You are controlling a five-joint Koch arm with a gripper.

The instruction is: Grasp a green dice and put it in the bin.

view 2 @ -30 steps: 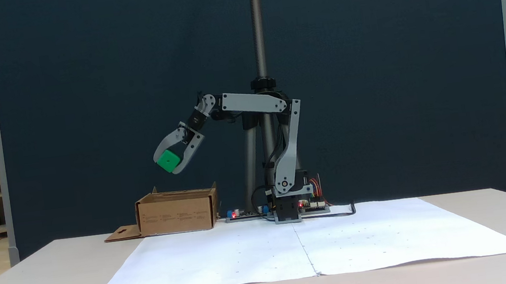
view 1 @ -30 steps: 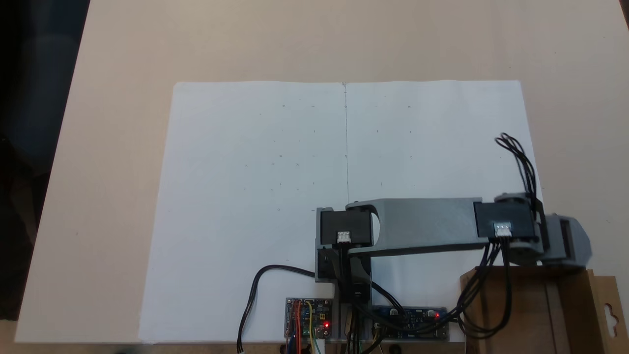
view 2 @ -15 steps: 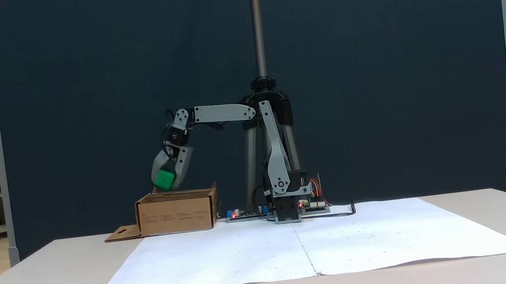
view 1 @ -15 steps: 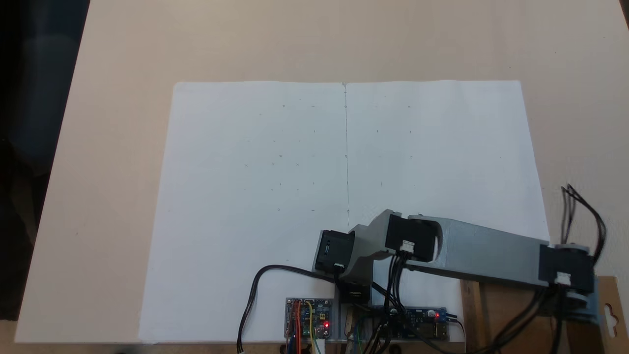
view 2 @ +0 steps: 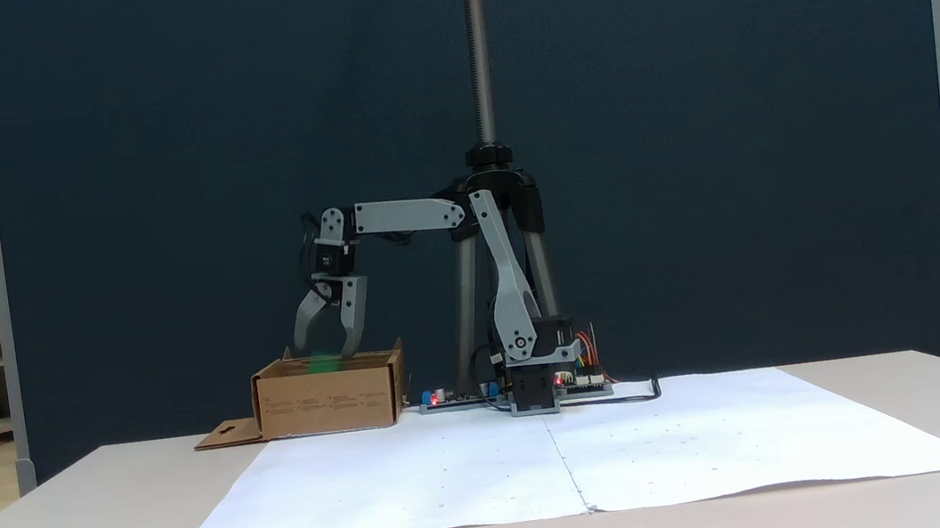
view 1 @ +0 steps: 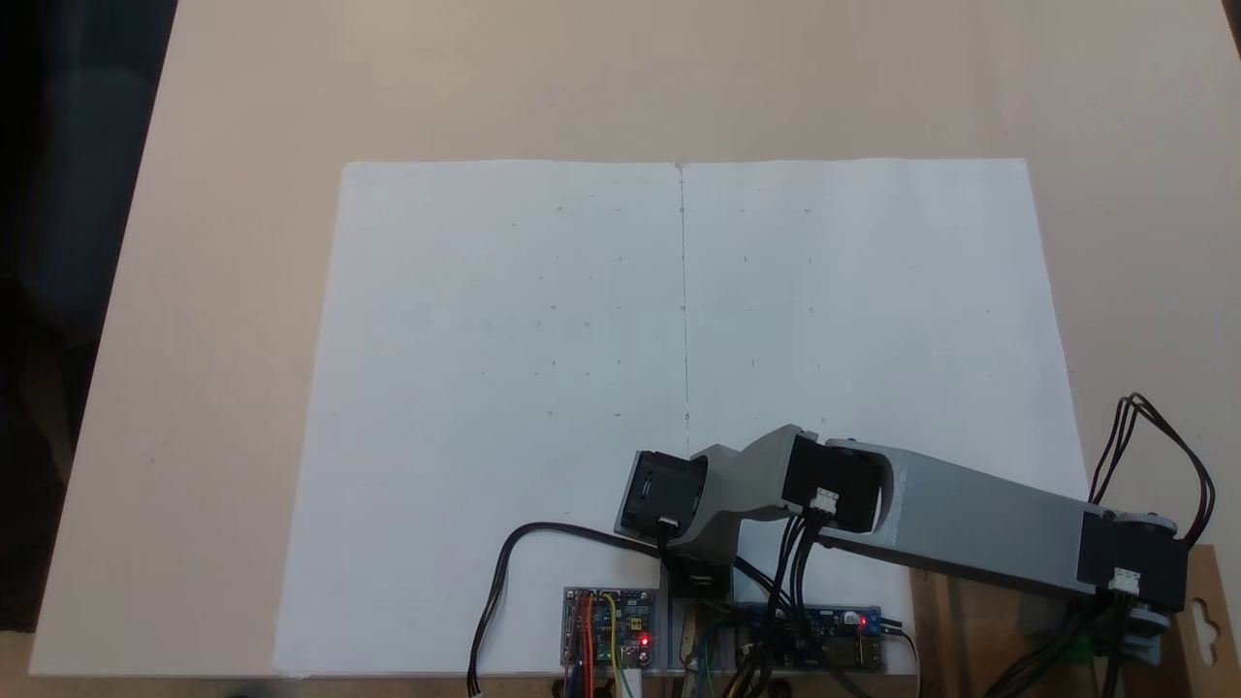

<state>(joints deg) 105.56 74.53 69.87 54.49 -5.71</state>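
The gripper point(view 2: 325, 350) hangs open just above the bin point(view 2: 329, 396), a shallow brown cardboard box at the back left of the table, and its jaws are spread with nothing between them. The green dice point(view 2: 323, 365) shows as a green blur at the level of the bin's rim, right under the jaws and free of them. From above, a patch of the green dice point(view 1: 1076, 650) shows inside the bin point(view 1: 938, 620) at the lower right, below the arm's grey forearm and wrist.
White paper point(view 1: 679, 320) covers the middle of the table. The arm's base and its circuit boards point(view 1: 606, 630) with cables sit at the near edge in that view. The bin's flap point(view 1: 1207, 620) with a hang-hole lies flat beside it. A metal pole point(view 2: 478, 48) rises behind the base.
The arm swung over the bin and lowered with the green dice in its jaws. The jaws have now opened, and the dice has dropped to the bin's rim level.
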